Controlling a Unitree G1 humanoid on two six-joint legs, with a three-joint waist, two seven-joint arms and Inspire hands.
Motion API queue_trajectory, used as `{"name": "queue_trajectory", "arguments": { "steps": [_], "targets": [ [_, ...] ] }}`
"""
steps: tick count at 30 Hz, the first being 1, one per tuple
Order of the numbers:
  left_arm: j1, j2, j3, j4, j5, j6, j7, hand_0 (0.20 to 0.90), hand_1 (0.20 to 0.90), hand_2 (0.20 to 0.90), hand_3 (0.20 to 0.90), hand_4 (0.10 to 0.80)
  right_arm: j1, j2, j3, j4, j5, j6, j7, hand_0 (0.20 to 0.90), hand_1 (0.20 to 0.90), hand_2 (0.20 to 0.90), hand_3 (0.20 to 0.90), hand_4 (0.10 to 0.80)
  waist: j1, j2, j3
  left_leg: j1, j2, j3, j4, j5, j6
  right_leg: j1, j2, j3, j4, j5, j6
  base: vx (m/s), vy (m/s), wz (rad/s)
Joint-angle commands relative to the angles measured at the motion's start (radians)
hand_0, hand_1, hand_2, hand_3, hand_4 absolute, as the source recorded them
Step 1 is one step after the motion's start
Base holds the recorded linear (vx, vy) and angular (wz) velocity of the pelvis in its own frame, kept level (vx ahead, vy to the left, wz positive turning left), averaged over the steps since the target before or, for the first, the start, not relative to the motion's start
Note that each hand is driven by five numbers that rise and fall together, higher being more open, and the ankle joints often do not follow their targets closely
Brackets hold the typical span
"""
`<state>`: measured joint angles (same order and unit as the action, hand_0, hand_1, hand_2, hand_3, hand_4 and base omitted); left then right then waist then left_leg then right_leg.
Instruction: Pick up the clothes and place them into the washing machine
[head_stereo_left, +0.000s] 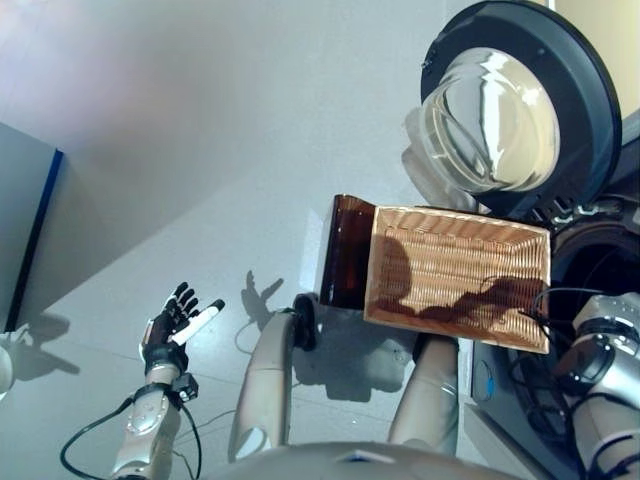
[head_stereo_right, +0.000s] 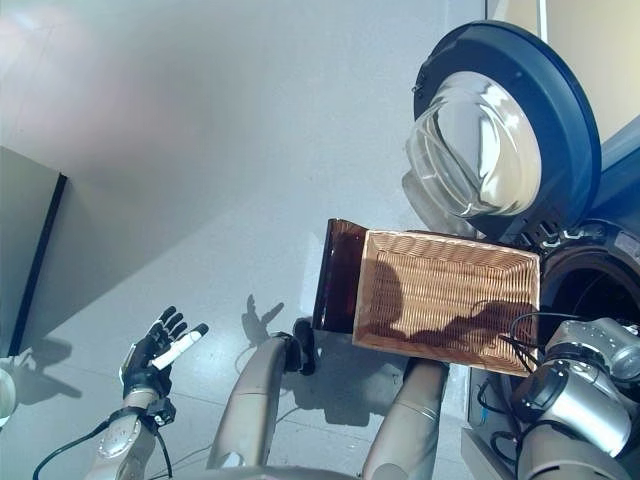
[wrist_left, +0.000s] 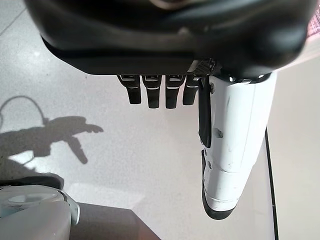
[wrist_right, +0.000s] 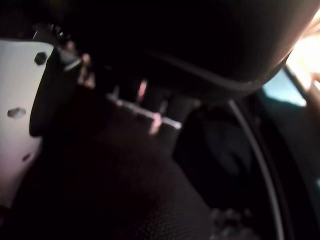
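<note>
Wicker basket (head_stereo_left: 455, 285) on dark brown stand, beside washer (head_stereo_right: 590, 270); no clothes visible inside it. Washer door (head_stereo_left: 515, 105) swung open above basket. Left hand (head_stereo_left: 175, 325) raised over bare floor, well apart from basket, fingers (wrist_left: 150, 95) straight and spread, holding nothing. Right arm reaching into drum opening; right hand (wrist_right: 20, 120) in darkness there, grip state cannot be told. Dark fabric-like texture under right hand, too dim to identify.

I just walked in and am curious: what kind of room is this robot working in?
Probably a laundry area, or a test space set up as one. A front-loading washing machine stands with its round glass door swung open, and a wicker laundry basket sits beside it on a dark brown stand.
</note>
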<state>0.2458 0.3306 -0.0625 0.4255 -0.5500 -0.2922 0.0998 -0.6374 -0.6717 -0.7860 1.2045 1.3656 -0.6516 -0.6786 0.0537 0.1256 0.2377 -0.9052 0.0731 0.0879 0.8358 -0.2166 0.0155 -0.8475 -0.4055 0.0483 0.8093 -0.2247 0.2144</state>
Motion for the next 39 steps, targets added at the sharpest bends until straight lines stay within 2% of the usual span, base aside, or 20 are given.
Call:
{"name": "queue_trajectory", "arguments": {
  "steps": [1, 3, 4, 5, 19, 24, 30, 39],
  "targets": [
    [0.033, 0.071, 0.047, -0.047, -0.003, -0.089, 0.024, 0.9, 0.9, 0.9, 0.9, 0.8, 0.01, -0.252, 0.071, 0.03, -0.123, -0.122, 0.02, 0.2, 0.2, 0.2, 0.2, 0.3, -0.016, -0.007, -0.058, 0.062, 0.049, -0.062, -0.02, -0.025, -0.101, -0.028, 0.032, 0.017, -0.08, 0.143, -0.05, 0.0, 0.0, 0.0],
    [0.032, 0.07, 0.048, -0.047, -0.005, -0.09, 0.023, 0.9, 0.9, 0.9, 0.9, 0.8, 0.011, -0.241, 0.076, 0.019, -0.12, -0.124, 0.032, 0.2, 0.2, 0.2, 0.2, 0.3, -0.016, -0.007, -0.059, 0.063, 0.05, -0.062, -0.02, -0.025, -0.1, -0.028, 0.033, 0.017, -0.081, 0.143, -0.051, 0.0, 0.0, 0.0],
    [0.03, 0.069, 0.047, -0.046, -0.007, -0.09, 0.023, 0.9, 0.9, 0.9, 0.9, 0.8, 0.01, -0.234, 0.078, 0.015, -0.117, -0.126, 0.037, 0.518, 0.518, 0.518, 0.518, 0.527, -0.016, -0.008, -0.059, 0.064, 0.05, -0.062, -0.021, -0.025, -0.1, -0.027, 0.034, 0.017, -0.081, 0.143, -0.051, 0.0, 0.0, 0.0],
    [0.028, 0.069, 0.047, -0.048, -0.01, -0.092, 0.022, 0.9, 0.9, 0.9, 0.9, 0.8, 0.009, -0.229, 0.078, 0.011, -0.115, -0.129, 0.041, 0.9, 0.9, 0.9, 0.9, 0.8, -0.017, -0.007, -0.059, 0.064, 0.05, -0.061, -0.021, -0.025, -0.1, -0.026, 0.034, 0.017, -0.082, 0.143, -0.051, -0.008, -0.003, -0.04],
    [0.027, 0.056, 0.063, -0.042, -0.023, -0.091, 0.023, 0.9, 0.9, 0.9, 0.9, 0.8, 0.02, -0.161, 0.084, -0.004, -0.117, -0.116, 0.045, 0.9, 0.9, 0.9, 0.9, 0.8, -0.018, -0.01, -0.056, 0.066, 0.049, -0.057, -0.023, -0.025, -0.097, -0.02, 0.035, 0.015, -0.089, 0.148, -0.051, -0.002, 0.0, -0.01],
    [0.025, 0.057, 0.057, -0.045, -0.03, -0.093, 0.014, 0.9, 0.9, 0.9, 0.9, 0.8, 0.021, -0.135, 0.111, 0.023, -0.133, -0.062, 0.059, 0.9, 0.9, 0.9, 0.9, 0.8, -0.01, -0.014, -0.048, 0.064, 0.046, -0.057, -0.017, -0.026, -0.095, -0.01, 0.03, 0.012, -0.097, 0.151, -0.048, 0.0, 0.0, 0.0],
    [0.024, 0.057, 0.053, -0.068, -0.034, -0.104, 0.002, 0.9, 0.9, 0.9, 0.9, 0.8, 0.025, -0.056, 0.142, 0.028, -0.146, -0.024, 0.097, 0.9, 0.9, 0.9, 0.9, 0.8, 0.0, -0.016, -0.038, 0.076, 0.038, -0.055, -0.031, -0.021, -0.089, 0.014, 0.023, 0.0, -0.131, 0.169, -0.039, 0.0, 0.0, 0.0],
    [0.003, 0.047, 0.055, -0.068, -0.034, -0.105, 0.005, 0.9, 0.9, 0.9, 0.9, 0.8, 0.055, 0.13, 0.135, 0.034, -0.131, -0.011, 0.111, 0.9, 0.9, 0.9, 0.9, 0.8, 0.008, -0.038, -0.033, 0.093, 0.021, -0.06, -0.059, -0.01, -0.082, 0.064, 0.014, -0.018, -0.187, 0.194, -0.031, 0.006, 0.0, 0.04]
  ]
}}
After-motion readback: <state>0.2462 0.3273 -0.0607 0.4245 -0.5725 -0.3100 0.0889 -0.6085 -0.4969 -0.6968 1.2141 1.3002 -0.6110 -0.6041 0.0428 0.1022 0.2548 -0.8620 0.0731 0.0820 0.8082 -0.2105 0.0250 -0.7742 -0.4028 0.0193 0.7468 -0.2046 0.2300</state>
